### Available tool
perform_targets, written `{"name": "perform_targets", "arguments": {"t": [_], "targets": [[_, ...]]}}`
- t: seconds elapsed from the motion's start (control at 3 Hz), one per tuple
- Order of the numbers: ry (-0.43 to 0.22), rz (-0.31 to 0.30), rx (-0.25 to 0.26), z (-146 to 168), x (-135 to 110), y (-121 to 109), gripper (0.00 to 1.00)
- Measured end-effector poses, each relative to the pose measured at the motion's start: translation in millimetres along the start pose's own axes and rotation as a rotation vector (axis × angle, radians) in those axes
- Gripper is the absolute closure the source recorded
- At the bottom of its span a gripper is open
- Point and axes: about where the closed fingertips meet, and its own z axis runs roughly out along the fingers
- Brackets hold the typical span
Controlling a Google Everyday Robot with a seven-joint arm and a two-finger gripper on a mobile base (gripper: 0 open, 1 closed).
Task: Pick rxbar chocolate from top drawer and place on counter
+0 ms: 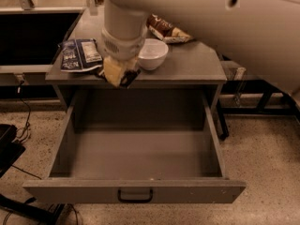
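Note:
My gripper (119, 74) hangs from the big pale arm over the front edge of the counter (192, 63), just left of the white bowl. It is shut on a small dark bar, the rxbar chocolate (129, 78), of which only a dark corner shows between the pale fingers (111, 73). The top drawer (140, 156) below is pulled fully open, and its grey floor is bare. Its dark curved handle (135, 195) is centred on the front panel.
On the counter lie a blue-white snack bag (79, 55) at the left, a white bowl (151, 54) in the middle and a brown chip bag (166, 29) at the back right. The arm covers the top right of the view. Cables lie on the floor at left.

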Motion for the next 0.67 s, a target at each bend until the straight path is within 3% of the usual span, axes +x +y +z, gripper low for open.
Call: {"name": "perform_targets", "arguments": {"t": [0.33, 0.67], "targets": [[-0.027, 0.088, 0.006, -21, -37, -31, 1.0], [-0.105, 0.104, 0.026, -50, -56, -43, 1.0]]}}
